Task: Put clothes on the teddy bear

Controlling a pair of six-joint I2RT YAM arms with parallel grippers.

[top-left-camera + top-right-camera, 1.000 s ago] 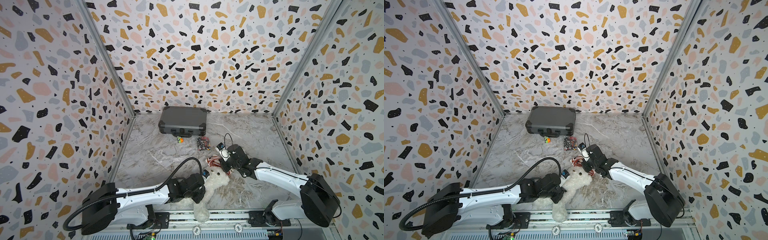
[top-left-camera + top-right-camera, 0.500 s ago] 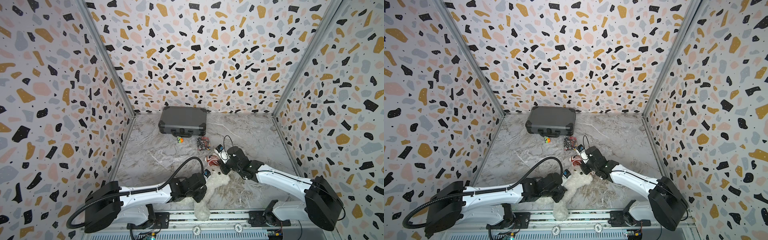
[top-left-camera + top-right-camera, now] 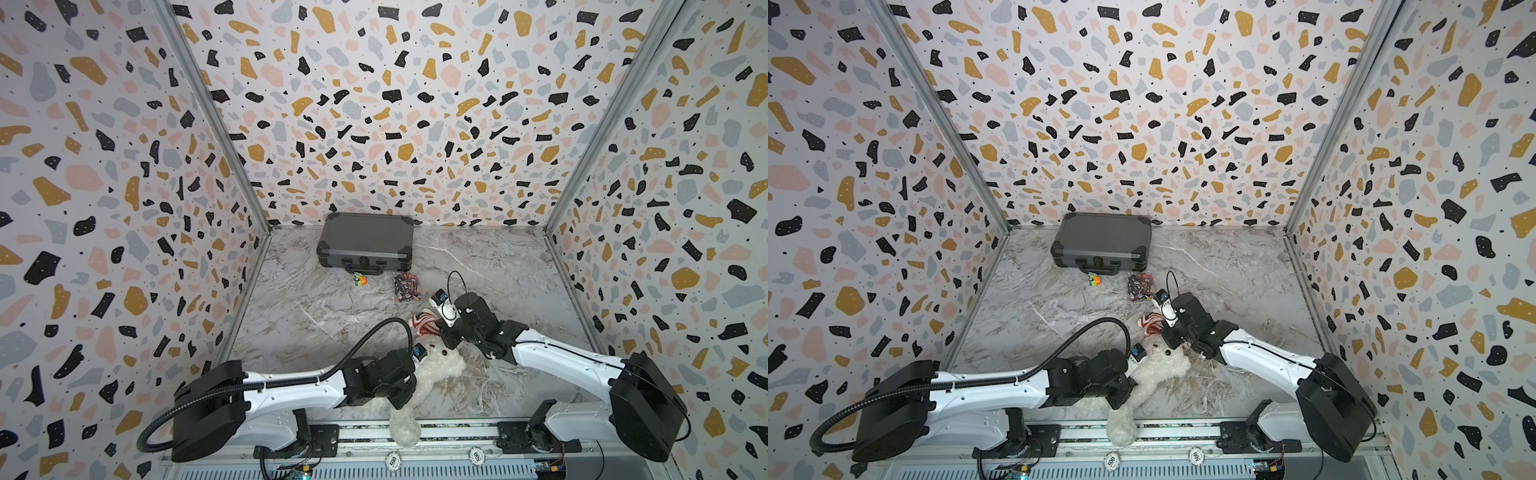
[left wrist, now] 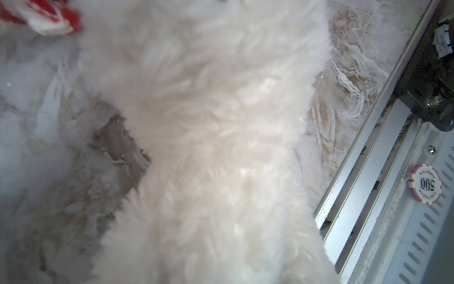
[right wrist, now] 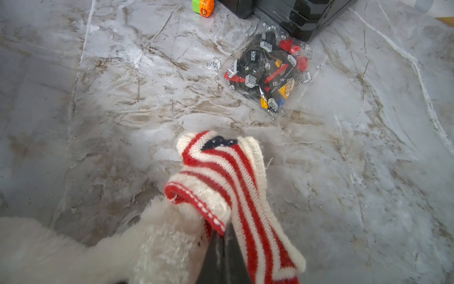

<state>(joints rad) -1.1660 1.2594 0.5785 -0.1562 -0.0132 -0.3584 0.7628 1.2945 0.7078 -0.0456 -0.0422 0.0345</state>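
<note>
The teddy bear [image 3: 440,365] [image 3: 1163,368], white and fluffy, lies at the front of the floor with one leg hanging over the front rail. My left gripper [image 3: 401,397] [image 3: 1118,398] is pressed into its lower body and shut on it. White fur [image 4: 208,123] fills the left wrist view and hides the jaws. My right gripper [image 3: 445,337] [image 3: 1173,338] [image 5: 224,237] is shut on a red-and-white striped knitted sweater [image 3: 424,324] [image 3: 1152,323] [image 5: 221,172] right behind the bear's head. The sweater's red hem rests on a tip of the bear's fur [image 5: 162,216].
A grey case [image 3: 365,241] lies at the back wall. In front of it are a small orange-and-green toy [image 3: 359,279] and a clear bag of bricks [image 3: 406,286] [image 5: 272,71]. The metal front rail [image 3: 457,432] carries two poker chips [image 3: 392,460].
The right gripper has shifted slightly by the bear's head with the sweater still in it. The bear's head has shifted a little. The left arm has barely moved.
</note>
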